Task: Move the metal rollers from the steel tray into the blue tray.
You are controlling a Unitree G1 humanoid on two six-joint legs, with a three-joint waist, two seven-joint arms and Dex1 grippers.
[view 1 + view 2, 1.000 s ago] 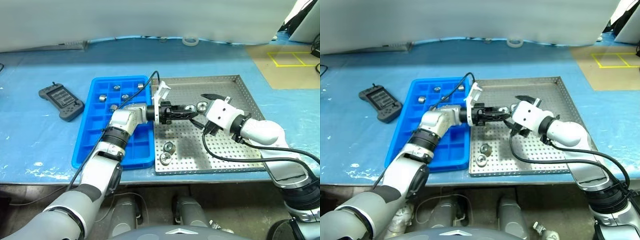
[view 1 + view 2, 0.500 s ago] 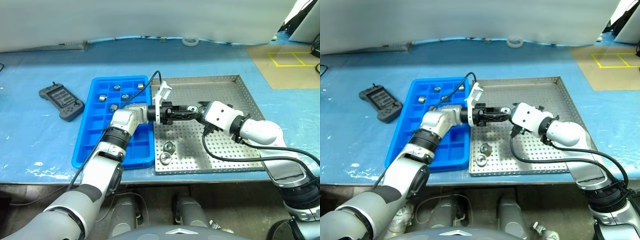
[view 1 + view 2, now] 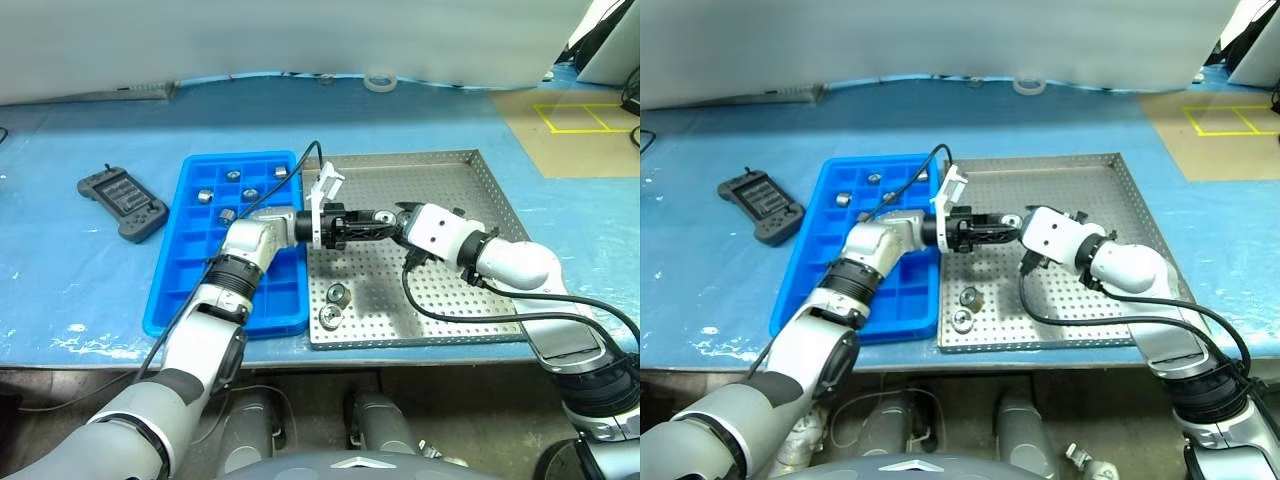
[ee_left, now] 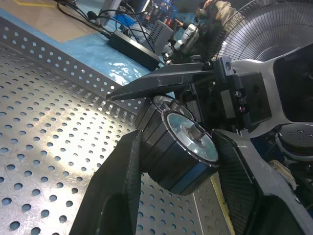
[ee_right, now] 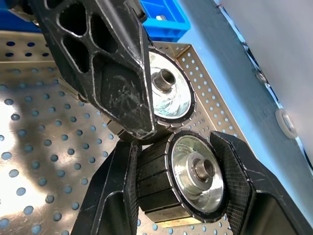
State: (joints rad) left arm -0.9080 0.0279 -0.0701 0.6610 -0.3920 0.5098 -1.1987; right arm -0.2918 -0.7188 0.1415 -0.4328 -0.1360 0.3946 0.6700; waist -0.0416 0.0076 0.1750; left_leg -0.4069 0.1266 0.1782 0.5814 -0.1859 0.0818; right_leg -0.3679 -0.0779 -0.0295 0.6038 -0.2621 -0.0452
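Over the middle of the steel tray (image 3: 455, 300) my two grippers meet tip to tip. My left gripper (image 4: 178, 142) reaches in from the blue tray's side and is shut on a metal roller (image 4: 188, 144). My right gripper (image 5: 175, 144) is shut on a second roller (image 5: 195, 171) right beside the first, and the two rollers touch. Two more rollers (image 3: 338, 293) (image 3: 329, 318) lie near the steel tray's front left corner. The blue tray (image 3: 190, 290) lies to the left, with several rollers (image 3: 205, 195) in its far compartments.
A dark grey controller (image 3: 123, 202) lies left of the blue tray. A white tape roll (image 3: 378, 81) sits at the table's far edge. The left arm's cable (image 3: 312, 150) arches over the seam between the two trays. Yellow table markings (image 3: 585, 118) show at the far right.
My right gripper's fingers, wide apart a second ago, have closed on the roller beside my left gripper's tips. The left gripper has stayed put with its roller.
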